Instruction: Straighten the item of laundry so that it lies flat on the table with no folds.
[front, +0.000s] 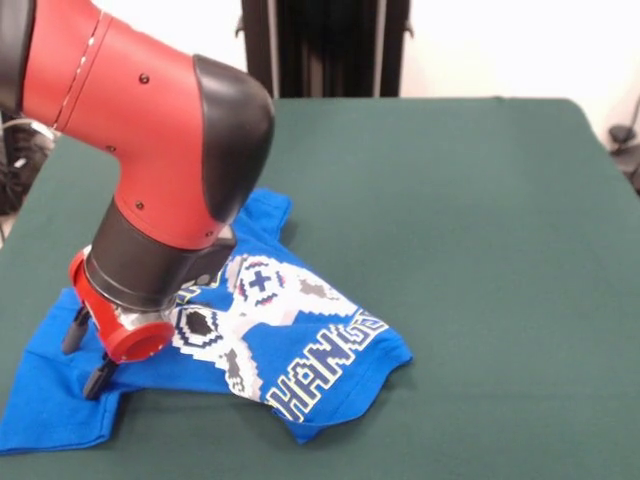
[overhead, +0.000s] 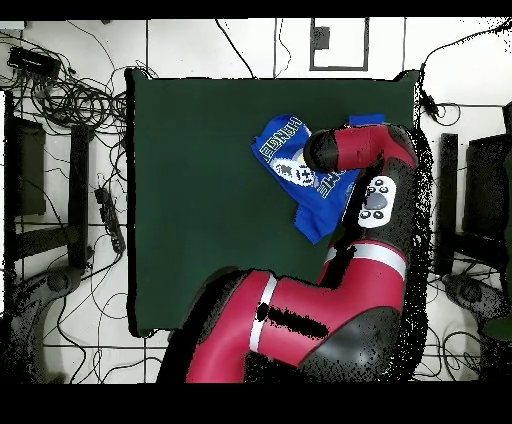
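Observation:
The item of laundry (front: 330, 345), a bright blue T-shirt with a white-grey pixel print and outlined lettering, lies crumpled and folded over itself on the table (front: 480, 220) near its front left corner. My gripper (front: 82, 367) comes down over the shirt's left part, and its two black fingers (front: 72, 332) stand apart, open, with their tips at the cloth. A blue flap spreads out flat below the gripper towards the table's edge. In the overhead view the shirt (overhead: 285, 150) sits near the table's (overhead: 200, 180) upper right corner, partly covered by the arm, and the gripper is hidden.
A black stand (front: 325, 48) rises behind the table's far edge. Cables (overhead: 70, 95) and dark equipment (overhead: 490, 190) lie on the floor around the table. The shirt's lower left corner reaches close to the table's front edge.

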